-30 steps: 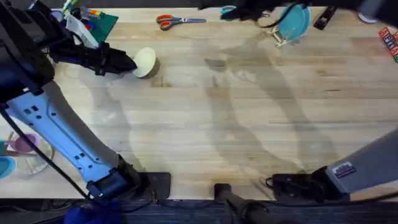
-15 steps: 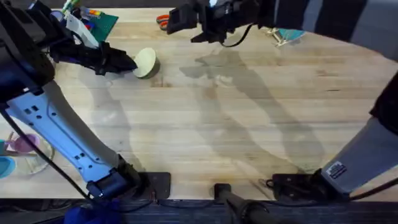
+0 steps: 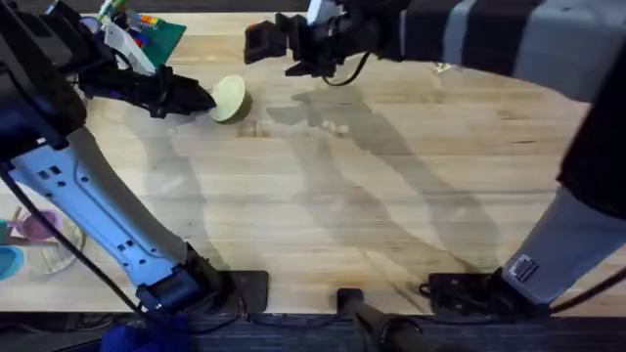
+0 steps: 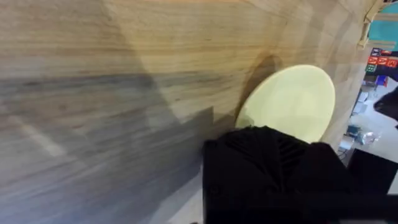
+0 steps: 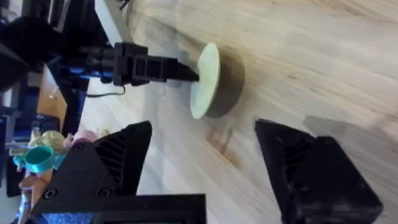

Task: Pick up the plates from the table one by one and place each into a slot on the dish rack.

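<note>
My left gripper (image 3: pixel 201 98) is shut on the rim of the cream-yellow plate (image 3: pixel 231 98), which stands tilted on its edge on the table (image 3: pixel 333 215) at the far left. In the left wrist view a black finger (image 4: pixel 273 165) overlaps the cream-yellow plate (image 4: pixel 292 99). My right gripper (image 3: pixel 266 41) hangs open above the far edge, just right of that plate. Its own view shows the wide gap between the right gripper's (image 5: pixel 205 134) fingers, with the cream-yellow plate (image 5: pixel 205 78) and the left gripper (image 5: pixel 177 71) beyond. The teal plate (image 4: pixel 384 30) sits in the dish rack (image 4: pixel 371 15), far off.
A green baseplate (image 3: pixel 161 34) with coloured blocks lies at the far left corner behind the left arm. Pink and teal toy dishes stand at the near left. The right arm (image 3: pixel 469 39) stretches along the table's far edge.
The right arm has swung left along the far edge, away from the dish rack and toward the cream-yellow plate, now covering the scissors. The left arm and its plate have not moved.
</note>
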You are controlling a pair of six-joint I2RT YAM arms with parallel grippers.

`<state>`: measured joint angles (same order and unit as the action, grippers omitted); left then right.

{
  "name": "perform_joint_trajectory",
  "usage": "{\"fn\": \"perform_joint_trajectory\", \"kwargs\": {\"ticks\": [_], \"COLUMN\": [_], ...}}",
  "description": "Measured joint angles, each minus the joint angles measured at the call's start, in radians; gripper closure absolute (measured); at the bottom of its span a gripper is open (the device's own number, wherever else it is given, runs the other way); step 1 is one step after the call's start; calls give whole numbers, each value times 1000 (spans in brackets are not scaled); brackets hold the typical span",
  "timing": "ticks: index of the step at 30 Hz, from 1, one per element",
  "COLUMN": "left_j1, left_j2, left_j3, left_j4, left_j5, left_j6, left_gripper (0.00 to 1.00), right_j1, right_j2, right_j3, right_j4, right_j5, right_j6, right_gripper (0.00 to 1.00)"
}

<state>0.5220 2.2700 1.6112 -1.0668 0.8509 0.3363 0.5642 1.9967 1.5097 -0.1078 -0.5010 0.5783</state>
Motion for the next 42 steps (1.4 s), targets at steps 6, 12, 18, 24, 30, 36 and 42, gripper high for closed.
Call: {"fn": "perform_joint_trajectory", "kwargs": {"ticks": [6,12,18,24,30,36,42], "left_j1": [-1,-1,-1,-1,-1,-1,-1], "left_j2": [0,0,0,0,0,0,0], "left_j3": [0,0,0,0,0,0,0], "left_j4": [0,0,0,0,0,0,0], "left_j5": [0,0,0,0,0,0,0], "left_j6": [0,0,0,0,0,0,0], "left_gripper": [960,960,960,960,960,960,960], "right_j1": [38,70,104,127,130,129,129], "right_j2": [57,105,150,213,250,272,294], "right_j3": [0,0,22,106,140,140,140], "right_j4": [60,122,129,129,131,148,207], "right_j5": [8,9,9,15,20,42,53], "right_j6": [73,143,171,186,200,207,230], "right_gripper": [7,7,8,7,7,7,7]}}
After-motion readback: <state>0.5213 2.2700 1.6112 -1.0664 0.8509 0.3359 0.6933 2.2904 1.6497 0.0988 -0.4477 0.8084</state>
